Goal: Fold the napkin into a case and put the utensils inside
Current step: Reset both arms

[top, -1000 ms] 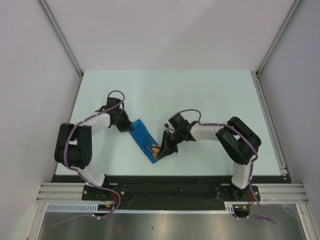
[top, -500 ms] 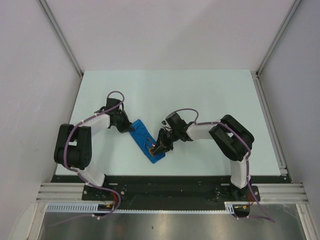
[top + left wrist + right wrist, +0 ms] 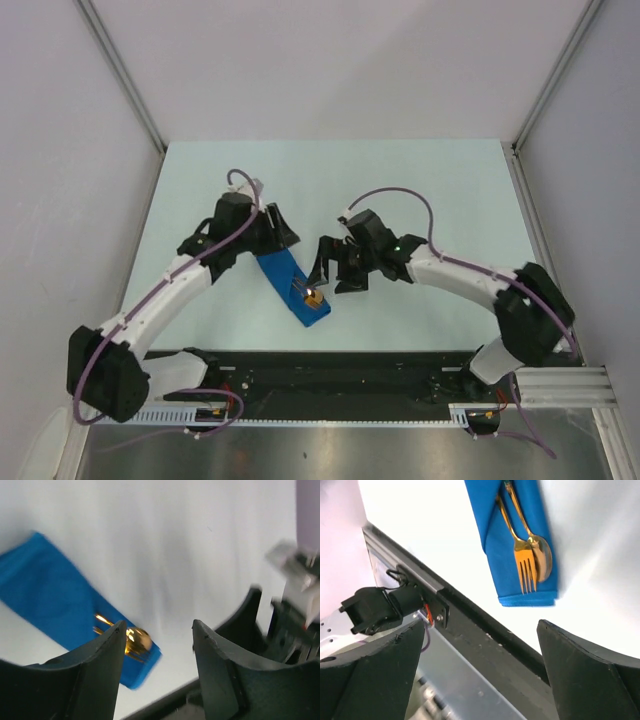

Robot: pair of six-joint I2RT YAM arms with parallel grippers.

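Both arms pull up off the narrow royal-blue cloth case (image 3: 288, 272) on the pale table (image 3: 430, 180); left tool (image 3: 158, 625) and right tool (image 3: 480, 626) spread, empty; gold-headed fork (image 3: 525, 564) and spoon (image 3: 543, 552) poke out.

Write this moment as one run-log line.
napkin: folded pouch | fork, spoon: inside, heads showing | left pincer: open | right pincer: open

In the left wrist view everything is blurred, and one finger (image 3: 97, 672) of the left claw (image 3: 158, 632) covers part of the gold heads of the utensils (image 3: 137, 639). In the right wrist view the handle ends of the fork (image 3: 525, 562) and the spoon (image 3: 542, 555) are out of sight, either under a fold of the case (image 3: 492, 535) or beyond the upper edge, which also cuts off the far end of the case. From above the utensils are too small to tell apart
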